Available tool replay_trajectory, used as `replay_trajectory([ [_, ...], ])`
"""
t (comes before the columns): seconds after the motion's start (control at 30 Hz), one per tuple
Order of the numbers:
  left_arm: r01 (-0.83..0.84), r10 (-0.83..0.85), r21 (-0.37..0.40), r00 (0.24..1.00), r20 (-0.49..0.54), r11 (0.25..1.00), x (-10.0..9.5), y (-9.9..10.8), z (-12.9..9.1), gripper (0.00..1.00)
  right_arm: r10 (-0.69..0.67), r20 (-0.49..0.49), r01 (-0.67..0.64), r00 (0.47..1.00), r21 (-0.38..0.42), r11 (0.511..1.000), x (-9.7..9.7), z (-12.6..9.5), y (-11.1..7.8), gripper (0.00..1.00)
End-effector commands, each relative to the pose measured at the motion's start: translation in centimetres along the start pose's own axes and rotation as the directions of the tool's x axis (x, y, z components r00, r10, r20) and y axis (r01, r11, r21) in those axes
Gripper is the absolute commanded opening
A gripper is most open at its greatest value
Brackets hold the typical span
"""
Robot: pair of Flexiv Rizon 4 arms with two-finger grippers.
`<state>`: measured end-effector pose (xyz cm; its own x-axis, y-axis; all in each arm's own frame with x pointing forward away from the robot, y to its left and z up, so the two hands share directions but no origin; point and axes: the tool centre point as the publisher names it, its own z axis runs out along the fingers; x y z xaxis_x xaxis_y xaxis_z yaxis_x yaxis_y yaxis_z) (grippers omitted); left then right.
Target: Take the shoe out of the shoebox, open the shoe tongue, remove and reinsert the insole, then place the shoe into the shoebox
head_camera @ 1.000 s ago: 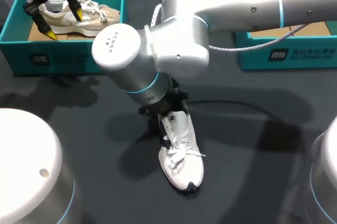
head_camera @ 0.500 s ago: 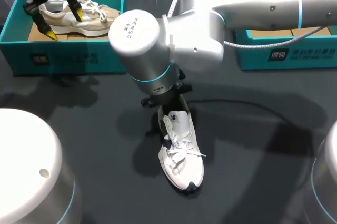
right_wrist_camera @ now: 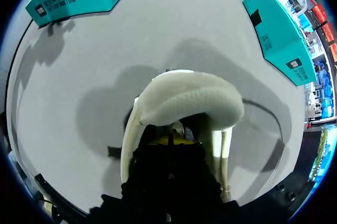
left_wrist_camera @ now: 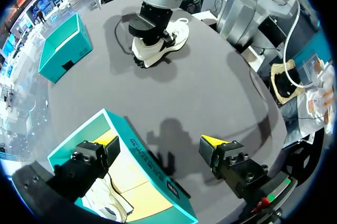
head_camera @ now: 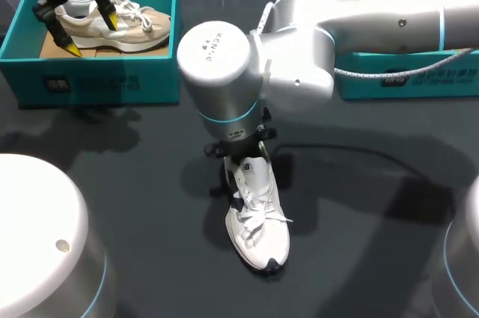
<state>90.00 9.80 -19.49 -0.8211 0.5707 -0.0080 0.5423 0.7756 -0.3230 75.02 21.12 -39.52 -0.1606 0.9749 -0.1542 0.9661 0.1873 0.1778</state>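
Note:
A white shoe (head_camera: 258, 221) lies on the dark table, toe toward me, laces tied. My right gripper (head_camera: 241, 155) comes down into its heel opening. In the right wrist view the gripper (right_wrist_camera: 171, 139) is shut, its yellow tips together deep inside the shoe, behind the padded heel collar (right_wrist_camera: 184, 100). Whether anything is pinched between the tips is hidden. My left gripper (head_camera: 91, 34) hangs open over the left teal shoebox (head_camera: 97, 82), which holds a beige shoe (head_camera: 112, 26). The left wrist view has that gripper (left_wrist_camera: 160, 145) spread above the shoebox's wall (left_wrist_camera: 147, 166).
A second teal shoebox (head_camera: 404, 75) stands at the back right. My right arm's large joint (head_camera: 224, 71) hangs over the table's middle and hides the shoe's heel from above. The shadow of my right arm's cable (head_camera: 352, 150) falls on the table right of the shoe.
My right arm's big joint has swung to the right while its gripper stayed in the white shoe's heel. The shoe and the left arm have not moved.

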Motion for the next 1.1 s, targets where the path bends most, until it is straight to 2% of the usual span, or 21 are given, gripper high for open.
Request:
replay_trajectory([
  [0.03,-0.001,0.001,-0.003,1.0,-0.002,1.0,0.0,0.0,0.0,1.0,0.016,0.003,-0.016,1.0,0.013,1.0,0.0,-0.5,-1.1,0.0],
  [0.17,-0.001,0.001,-0.003,1.0,-0.002,1.0,0.0,0.0,0.0,1.0,0.024,0.036,-0.025,0.999,0.017,1.0,0.1,-2.6,-1.5,0.0],
  [0.33,-0.001,0.001,-0.003,1.0,-0.002,1.0,0.0,0.0,0.0,1.0,-0.007,0.043,0.006,0.999,0.036,0.999,-0.4,-4.7,-0.4,0.0],
  [0.47,-0.001,0.001,-0.003,1.0,-0.002,1.0,0.0,0.0,0.0,1.0,-0.022,0.024,0.02,0.999,0.074,0.997,-0.9,-5.1,0.1,0.0],
  [0.67,-0.001,0.001,-0.003,1.0,-0.002,1.0,0.0,0.0,0.0,1.0,-0.031,-0.005,0.031,1.0,0.152,0.988,-0.9,-5.0,-0.1,0.0],
  [0.8,-0.001,0.001,-0.003,1.0,-0.002,1.0,0.0,0.0,0.0,1.0,-0.028,-0.025,0.032,0.999,0.182,0.983,-0.9,-5.0,-0.5,0.13],
  [0.97,-0.001,0.001,-0.003,1.0,-0.002,1.0,0.0,0.0,0.0,1.0,-0.034,-0.047,0.043,0.998,0.206,0.978,-1.0,-5.0,-1.1,0.16],
  [1.1,-0.001,0.001,-0.003,1.0,-0.002,1.0,0.0,0.0,0.0,1.0,-0.044,-0.046,0.053,0.998,0.22,0.974,-0.9,-5.3,-1.6,0.27],
])
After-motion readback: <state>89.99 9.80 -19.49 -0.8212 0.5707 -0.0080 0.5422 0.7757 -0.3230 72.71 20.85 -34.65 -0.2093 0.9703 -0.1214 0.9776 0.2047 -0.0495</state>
